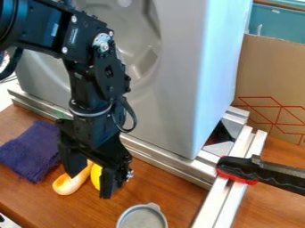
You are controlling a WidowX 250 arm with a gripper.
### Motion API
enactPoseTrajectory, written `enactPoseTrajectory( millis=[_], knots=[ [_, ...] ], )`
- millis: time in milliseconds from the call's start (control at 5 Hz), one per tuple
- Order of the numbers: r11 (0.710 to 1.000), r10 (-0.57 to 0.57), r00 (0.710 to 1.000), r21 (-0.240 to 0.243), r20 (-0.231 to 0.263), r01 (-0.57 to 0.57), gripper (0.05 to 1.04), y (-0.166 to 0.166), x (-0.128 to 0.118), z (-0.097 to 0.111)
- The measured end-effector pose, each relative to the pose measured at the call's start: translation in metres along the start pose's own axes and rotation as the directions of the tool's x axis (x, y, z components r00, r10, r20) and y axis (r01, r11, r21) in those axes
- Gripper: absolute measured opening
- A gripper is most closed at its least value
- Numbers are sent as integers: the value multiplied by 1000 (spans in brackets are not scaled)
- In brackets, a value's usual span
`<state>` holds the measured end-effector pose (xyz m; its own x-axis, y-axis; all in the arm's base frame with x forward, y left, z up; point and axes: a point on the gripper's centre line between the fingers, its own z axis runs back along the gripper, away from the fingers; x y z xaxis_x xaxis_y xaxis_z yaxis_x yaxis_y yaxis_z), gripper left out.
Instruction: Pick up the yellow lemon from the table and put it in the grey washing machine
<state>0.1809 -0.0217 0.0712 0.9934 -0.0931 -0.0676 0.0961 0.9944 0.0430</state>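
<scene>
Orange spoon-shaped thing on the brown wood tabletop, its rounded end toward the camera, narrow part running up btwn my fingers. Prob. light, stiff & a bit slick, like plastic or wood; not esp. fragile. Best hold: across the narrow part, as the wide end could roll out. A yellow thing sits just beside it, partly hidden by my right finger. My black gripper hangs over both, fingers spread wide w/ nothing pinched; can't tell if either finger touches. Purple cloth nearby.
</scene>
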Motion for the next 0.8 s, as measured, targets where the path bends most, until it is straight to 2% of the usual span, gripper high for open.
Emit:
enactPoseTrajectory(
  millis=[200, 400, 600, 800],
  knots=[
    [1000, 0, 1000, -1, -11, 0, 1000, 0, -2, -3],
    [987, 157, 982, -35, 107, -154, 1000, 13, 1, -3],
    [955, 295, 944, -64, 148, -288, 1000, 25, 4, -11],
    [917, 393, 913, -119, 109, -381, 1000, 31, 9, -25]
  ],
)
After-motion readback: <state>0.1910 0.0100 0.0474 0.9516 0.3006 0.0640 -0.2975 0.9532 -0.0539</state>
